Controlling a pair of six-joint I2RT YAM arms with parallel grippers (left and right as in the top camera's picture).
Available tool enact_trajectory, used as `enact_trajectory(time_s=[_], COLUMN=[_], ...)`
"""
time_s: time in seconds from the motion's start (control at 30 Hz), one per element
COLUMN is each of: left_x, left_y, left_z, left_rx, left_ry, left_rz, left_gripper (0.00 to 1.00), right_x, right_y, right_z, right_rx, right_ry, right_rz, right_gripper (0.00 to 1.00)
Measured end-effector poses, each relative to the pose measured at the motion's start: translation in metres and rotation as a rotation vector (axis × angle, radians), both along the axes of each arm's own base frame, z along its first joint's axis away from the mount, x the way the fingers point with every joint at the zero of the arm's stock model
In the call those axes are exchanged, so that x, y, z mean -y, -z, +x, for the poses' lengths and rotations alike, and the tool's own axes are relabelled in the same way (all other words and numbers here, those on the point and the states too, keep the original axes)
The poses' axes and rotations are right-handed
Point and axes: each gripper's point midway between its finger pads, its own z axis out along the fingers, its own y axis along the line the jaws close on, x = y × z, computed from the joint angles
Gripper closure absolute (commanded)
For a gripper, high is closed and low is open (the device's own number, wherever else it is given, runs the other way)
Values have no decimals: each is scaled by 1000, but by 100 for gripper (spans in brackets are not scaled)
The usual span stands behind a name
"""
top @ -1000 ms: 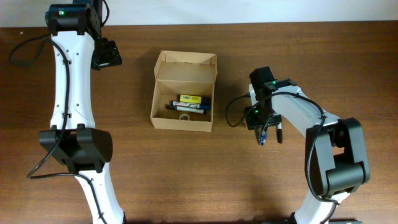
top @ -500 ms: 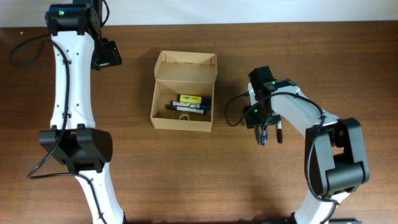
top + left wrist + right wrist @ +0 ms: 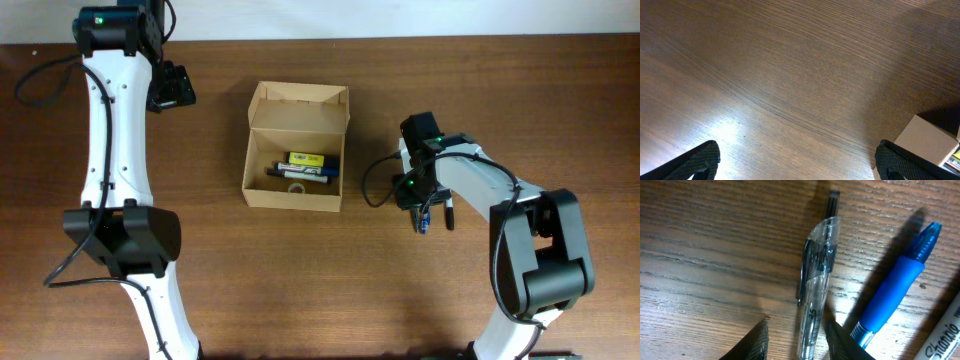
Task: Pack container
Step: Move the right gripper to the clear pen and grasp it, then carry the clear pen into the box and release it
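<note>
Straddling 1 clear pen beside 1 blue pen, right tool stands ajar; left tool gapes.

We are looking at the container, a small rectangular box of plain, unmarked tan cardboard. It is sitting upright on the brown wooden table, a little left of the middle in the overhead view, with its long sides running left to right. It is standing open: its hinged flap lid is leaning back from the far edge, showing its inner face. A few pens and markers are lying across its floor, toward the near wall. In the left wrist view, only one pale corner is showing at the lower right.
</note>
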Motion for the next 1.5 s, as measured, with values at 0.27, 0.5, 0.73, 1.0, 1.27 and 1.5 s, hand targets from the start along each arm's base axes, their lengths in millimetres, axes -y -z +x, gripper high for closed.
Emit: enact_trajectory(time_s=[0.27, 0.5, 0.73, 1.0, 1.27, 1.5], left_x=[0, 0, 0, 0, 0, 0], left_y=[0, 0, 0, 0, 0, 0], left_z=[0, 0, 0, 0, 0, 0], left_rx=[0, 0, 0, 0, 0, 0], left_ry=[0, 0, 0, 0, 0, 0], left_rz=[0, 0, 0, 0, 0, 0], left_gripper=[0, 0, 0, 0, 0, 0], right_x=[3, 4, -10, -79, -169, -219], right_y=[0, -16, -116, -224, -216, -200], right_z=[-1, -11, 38, 48, 2, 5], right_rx=[-2, -76, 99, 352, 366, 456], right_ry=[10, 9, -17, -376, -993, -1287], right_rz=[-11, -20, 19, 124, 120, 99], right_gripper=[96, 96, 96, 96, 96, 96])
